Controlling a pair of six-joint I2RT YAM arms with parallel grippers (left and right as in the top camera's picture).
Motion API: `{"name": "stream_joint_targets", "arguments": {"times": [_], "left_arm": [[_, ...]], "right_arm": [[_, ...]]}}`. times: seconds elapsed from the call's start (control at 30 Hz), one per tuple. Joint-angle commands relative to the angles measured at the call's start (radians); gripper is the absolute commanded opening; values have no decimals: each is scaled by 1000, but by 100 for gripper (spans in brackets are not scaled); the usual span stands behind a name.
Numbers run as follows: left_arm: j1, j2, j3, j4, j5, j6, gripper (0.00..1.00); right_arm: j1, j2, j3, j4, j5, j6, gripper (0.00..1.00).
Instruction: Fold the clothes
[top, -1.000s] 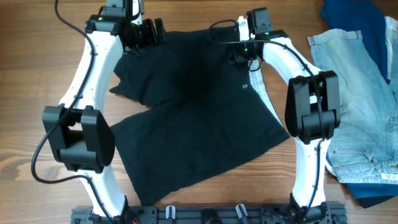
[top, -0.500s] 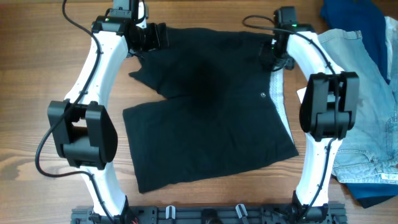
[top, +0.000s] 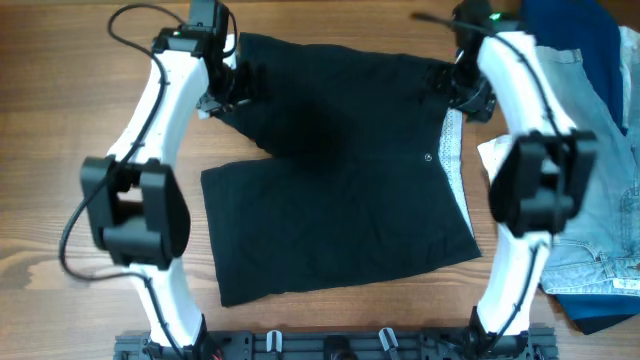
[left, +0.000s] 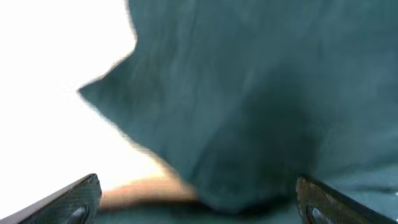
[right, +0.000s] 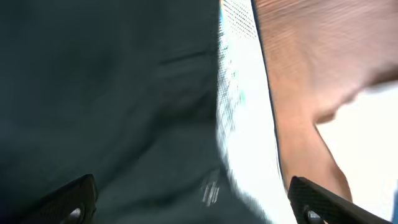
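The black shorts (top: 340, 190) lay flat beneath my left gripper (top: 230, 90) and right gripper (top: 463, 88), both released and empty over the far corners, where I judged a shallow pinch could catch one layer and skew the fold.

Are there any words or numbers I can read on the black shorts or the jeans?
No readable text anywhere.
Black shorts: no words or logo to be seen from overhead.
Small pale mark on the shorts, in the right wrist view: too blurred to read.
Pale blue denim: no label that can be read.
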Motion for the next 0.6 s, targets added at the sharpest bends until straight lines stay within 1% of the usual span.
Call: {"name": "stream_joint_targets", "arguments": {"times": [0.0, 0.03, 0.1, 0.2, 0.23, 0.27, 0.3, 0.33, 0.37, 0.4, 0.43, 0.47, 0.57], "left_arm": [[0, -159, 3, -78, -4, -238, 100], [-1, -171, 3, -107, 11, -322, 100], [-1, -175, 3, -140, 63, -389, 100], [-7, -169, 3, -204, 183, -385, 100], [-11, -167, 3, -243, 178, -379, 100], [-19, -163, 2, -294, 138, -353, 99], [-28, -161, -1, -337, 85, -338, 93], [-45, -161, -12, -384, 9, -338, 90], [-59, -161, -25, -407, -36, -343, 88], [-75, -161, -39, -426, -73, -365, 88], [-95, -161, -58, -444, -107, -420, 87], [-108, -161, -73, -448, -122, -465, 87], [-172, -161, -149, -450, -172, -673, 88]], "right_arm": [[1, -269, 60, -51, -93, 41, 100], [1, -315, 60, -85, -115, 38, 100], [1, -364, 60, -155, -137, 34, 100], [1, -411, 56, -302, -138, 28, 100], [6, -429, 32, -303, -194, -49, 100], [13, -462, -21, -303, -269, -85, 100], [22, -487, -68, -302, -295, -56, 100], [28, -518, -126, -300, -275, -4, 100], [30, -536, -164, -298, -225, 55, 100], [30, -547, -189, -298, -182, 103, 100], [30, -560, -224, -300, -122, 168, 100], [30, -566, -243, -302, -91, 191, 100], [31, -599, -317, -302, 3, 291, 100]]}}
